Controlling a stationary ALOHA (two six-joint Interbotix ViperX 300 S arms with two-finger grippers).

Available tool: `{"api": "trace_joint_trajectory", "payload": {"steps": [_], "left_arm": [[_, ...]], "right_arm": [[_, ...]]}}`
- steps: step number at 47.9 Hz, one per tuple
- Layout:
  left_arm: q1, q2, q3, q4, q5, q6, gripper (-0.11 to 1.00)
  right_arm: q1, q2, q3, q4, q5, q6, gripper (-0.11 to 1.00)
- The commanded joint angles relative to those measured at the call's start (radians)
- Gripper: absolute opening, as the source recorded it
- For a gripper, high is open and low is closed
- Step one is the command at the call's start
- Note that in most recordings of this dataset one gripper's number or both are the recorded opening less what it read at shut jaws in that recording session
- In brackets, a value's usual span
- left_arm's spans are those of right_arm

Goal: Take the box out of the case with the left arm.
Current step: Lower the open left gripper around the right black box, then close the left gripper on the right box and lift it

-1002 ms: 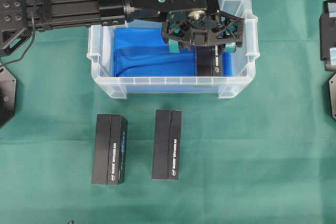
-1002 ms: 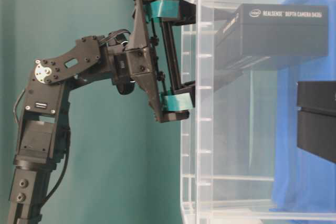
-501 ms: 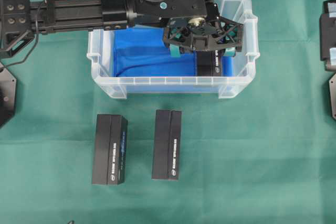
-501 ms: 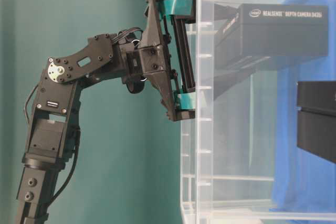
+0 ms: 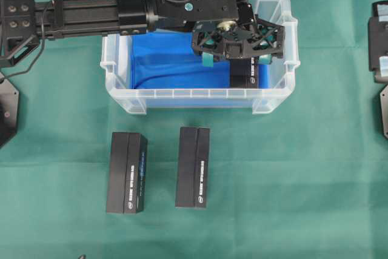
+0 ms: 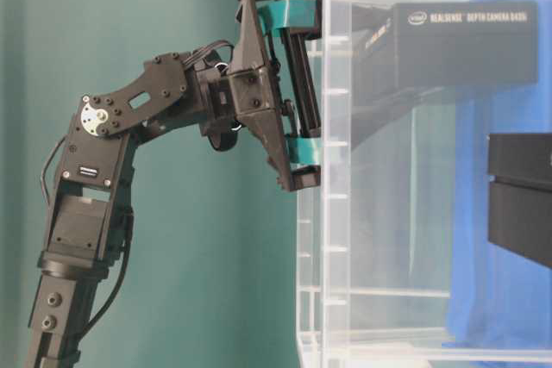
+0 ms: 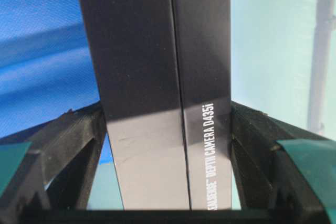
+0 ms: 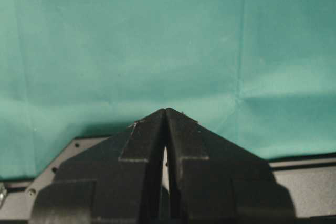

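Seen from overhead: clear plastic case (image 5: 200,98) with blue lining on green cloth (image 5: 291,186), left arm (image 5: 91,13) reaching in from the left, its openwork left gripper (image 5: 233,59) hiding most of a black box (image 5: 244,77) at the case's right end. Two more matte black boxes (image 5: 127,172) (image 5: 193,167) flat on the cloth in front, apart from each other.

Only from the left wrist: teal-padded fingers (image 7: 304,153) pressed against both long sides of the box (image 7: 157,93), clamped on it; white lettering along one face.

From table level: box (image 6: 466,40) blurred through the translucent wall (image 6: 332,213), bottom contact unclear.

Right gripper (image 8: 166,129): black tips meeting, closed on nothing, above green cloth; arm body cut off at the overhead edge.
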Motion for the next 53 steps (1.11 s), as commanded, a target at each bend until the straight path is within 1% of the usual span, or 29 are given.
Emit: {"api": "trace_joint_trajectory", "payload": {"steps": [1, 19, 36, 44, 53], "left_arm": [[-0.002, -0.025, -0.012, 0.002, -0.014, 0.002, 0.64], [-0.003, -0.032, -0.014, -0.002, 0.006, 0.005, 0.64], [-0.003, -0.123, -0.048, -0.005, 0.175, 0.003, 0.63], [-0.003, -0.153, -0.095, -0.009, 0.241, 0.002, 0.63], [-0.005, -0.141, -0.207, -0.015, 0.324, 0.005, 0.62]], "right_arm": [[0.0, 0.0, -0.011, 0.003, -0.003, 0.0, 0.03], [0.0, -0.003, -0.011, 0.003, -0.003, -0.002, 0.03], [-0.002, -0.002, -0.011, 0.002, -0.006, -0.002, 0.03], [0.0, -0.002, -0.011, 0.002, -0.006, -0.002, 0.03], [0.0, -0.002, -0.011, 0.002, -0.002, 0.0, 0.03]]}}
